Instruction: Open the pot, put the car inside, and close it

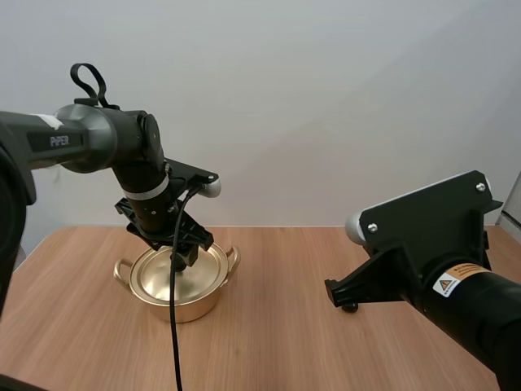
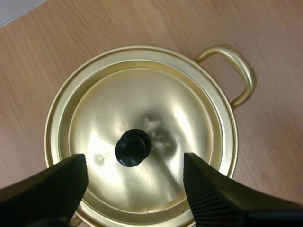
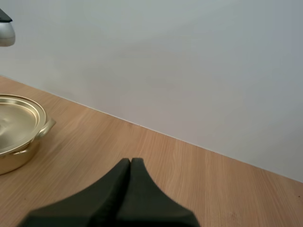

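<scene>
A gold pot (image 1: 192, 308) with two loop handles stands on the wooden table, its gold lid (image 2: 142, 109) seated on it. The lid's black knob (image 2: 133, 147) is at its centre. My left gripper (image 2: 135, 164) hangs straight over the lid, open, with one ribbed finger (image 2: 208, 189) on each side of the knob and apart from it. In the high view my left gripper (image 1: 184, 256) is just above the lid (image 1: 159, 278). My right gripper (image 3: 131, 163) is shut on nothing, high over the table to the right of the pot (image 3: 19, 142).
The wooden table (image 1: 277, 326) ends at a plain pale wall behind. My right arm (image 1: 440, 261) reaches in over the table's right side. Bare wood lies between the pot and the right gripper (image 1: 340, 295).
</scene>
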Motion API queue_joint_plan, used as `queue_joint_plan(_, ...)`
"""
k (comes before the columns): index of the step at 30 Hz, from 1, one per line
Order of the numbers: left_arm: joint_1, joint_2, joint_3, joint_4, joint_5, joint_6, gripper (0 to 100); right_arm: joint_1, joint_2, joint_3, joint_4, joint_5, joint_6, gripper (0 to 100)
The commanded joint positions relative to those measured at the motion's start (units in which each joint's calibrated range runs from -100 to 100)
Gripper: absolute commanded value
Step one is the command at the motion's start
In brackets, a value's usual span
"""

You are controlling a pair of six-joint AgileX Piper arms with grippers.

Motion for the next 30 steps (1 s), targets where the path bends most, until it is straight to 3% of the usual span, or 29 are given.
queue_joint_plan(1, 0.05, 0.9, 0.0, 0.1, -0.6, 0.8, 95, 0.0, 0.1, 0.0, 0.0, 0.0, -0.1, 0)
queue_joint_plan(15, 0.05, 6.0, -0.2, 0.2, -3.5, 1.7, 95, -0.5, 0.1, 0.0, 0.0, 0.0, -0.2, 0)
queue_joint_plan(20, 0.05, 6.0, -0.2, 0.2, -5.2, 1.8, 88, -0.6, 0.1, 0.0, 0.0, 0.0, -0.2, 0)
queue_joint_plan(23, 0.05, 6.0, -0.2, 0.2, -5.2, 1.8, 76, -0.7, 0.1, 0.0, 0.0, 0.0, -0.3, 0)
queue_joint_plan(30, 0.05, 6.0, -0.2, 1.1, -4.2, 1.8, 24, -0.7, 0.1, 0.0, 0.0, 0.0, -0.3, 0)
